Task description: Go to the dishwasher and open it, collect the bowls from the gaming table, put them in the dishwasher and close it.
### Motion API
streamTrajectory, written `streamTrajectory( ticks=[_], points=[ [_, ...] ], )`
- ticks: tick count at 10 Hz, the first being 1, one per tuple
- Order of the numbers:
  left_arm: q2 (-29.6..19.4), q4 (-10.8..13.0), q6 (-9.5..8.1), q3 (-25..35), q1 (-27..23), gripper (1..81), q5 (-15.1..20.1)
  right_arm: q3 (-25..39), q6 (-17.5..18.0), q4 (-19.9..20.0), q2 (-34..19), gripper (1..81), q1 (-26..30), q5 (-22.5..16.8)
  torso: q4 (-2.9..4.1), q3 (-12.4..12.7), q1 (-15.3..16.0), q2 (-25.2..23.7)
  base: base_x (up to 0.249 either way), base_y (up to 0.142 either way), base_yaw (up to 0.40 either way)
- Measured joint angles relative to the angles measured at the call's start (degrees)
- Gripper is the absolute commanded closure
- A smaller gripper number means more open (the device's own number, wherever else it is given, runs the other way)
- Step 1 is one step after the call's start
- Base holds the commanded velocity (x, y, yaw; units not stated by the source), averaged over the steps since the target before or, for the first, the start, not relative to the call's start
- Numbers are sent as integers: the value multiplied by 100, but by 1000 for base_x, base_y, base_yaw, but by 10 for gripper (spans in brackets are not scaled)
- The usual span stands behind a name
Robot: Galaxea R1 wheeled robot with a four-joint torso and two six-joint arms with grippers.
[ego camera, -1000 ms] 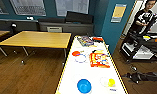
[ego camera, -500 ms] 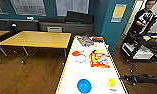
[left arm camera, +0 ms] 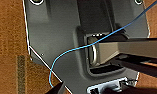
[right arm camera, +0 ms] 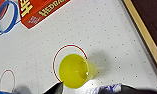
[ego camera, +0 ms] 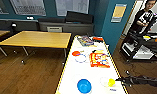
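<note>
The gaming table (ego camera: 69, 75) has a glossy white top with a yellow rim. Near its front end sit the bowls: a bright blue one (ego camera: 84, 85) and a small yellow one (ego camera: 111, 82). My right gripper (ego camera: 117, 80) reaches in from the right at the table's edge, its tip right against the yellow bowl. In the right wrist view the yellow bowl (right arm camera: 75, 71) looks tipped, its mouth turned toward my right gripper (right arm camera: 91, 90), beside a red ring printed on the top. My left gripper (left arm camera: 89, 90) hangs over the wooden floor. The dishwasher is out of view.
Farther along the top lie an orange-red game box (ego camera: 99, 60), an orange-brown dish (ego camera: 75, 53) and a booklet (ego camera: 85, 40). A plain wooden table (ego camera: 36, 38) stands to the left. A person (ego camera: 144, 18) with a control rig stands at the back right.
</note>
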Motion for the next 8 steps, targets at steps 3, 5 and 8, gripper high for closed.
streamTrajectory(
  ticks=[3,5,8],
  points=[
    [-2,-13,0,0,0,10,-1,-347,297,5,83,10,171,-38,0,0,0,0,0,0,0],
    [-17,-38,2,0,0,10,0,-490,313,6,171,10,234,-22,0,0,0,0,0,0,0],
    [-17,-68,0,0,0,10,0,-702,317,6,336,10,230,-35,0,-2,0,2,0,0,0]
  ],
)
